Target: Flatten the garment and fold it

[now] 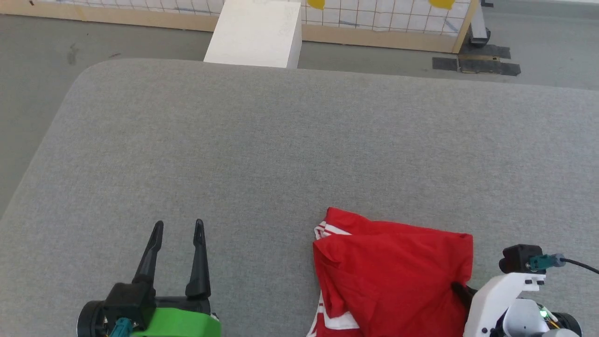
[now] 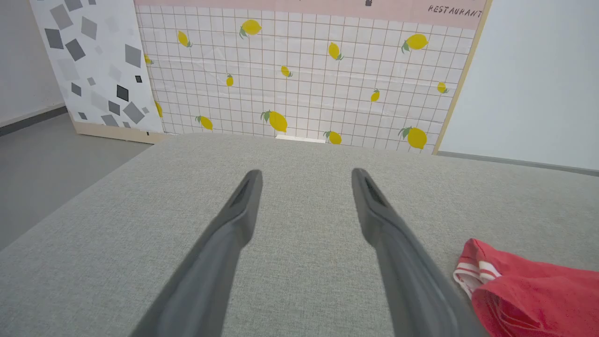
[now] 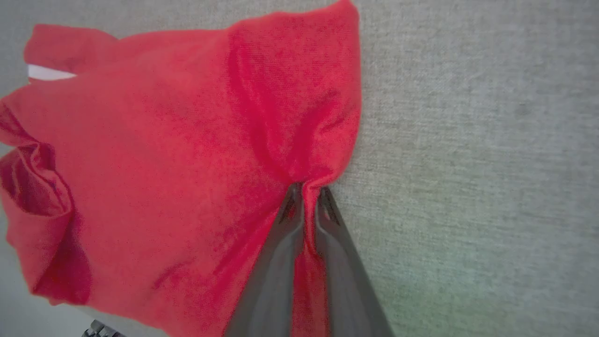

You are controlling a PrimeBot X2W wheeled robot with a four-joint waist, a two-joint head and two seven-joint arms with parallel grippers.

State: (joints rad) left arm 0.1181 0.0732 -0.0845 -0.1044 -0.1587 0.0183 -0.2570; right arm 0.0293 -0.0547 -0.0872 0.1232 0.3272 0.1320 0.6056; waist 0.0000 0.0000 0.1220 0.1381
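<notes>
The garment (image 1: 393, 276) is a red shirt with red-white striped trim, lying crumpled at the near right of the grey padded table (image 1: 281, 140). In the right wrist view my right gripper (image 3: 306, 194) is shut on a pinched fold at the right edge of the garment (image 3: 187, 164), red cloth squeezed between the two fingers. In the head view only a dark finger (image 1: 461, 292) shows against the cloth. My left gripper (image 1: 179, 227) stands open over bare table, well left of the shirt. The left wrist view has that open gripper (image 2: 306, 175) with the garment (image 2: 529, 290) at lower right.
A white box (image 1: 255, 32) stands on the floor beyond the table's far edge, before a lemon-patterned panel (image 2: 304, 70). Grey floor runs along the table's left side. Bare table surface spreads ahead and to the left of the shirt.
</notes>
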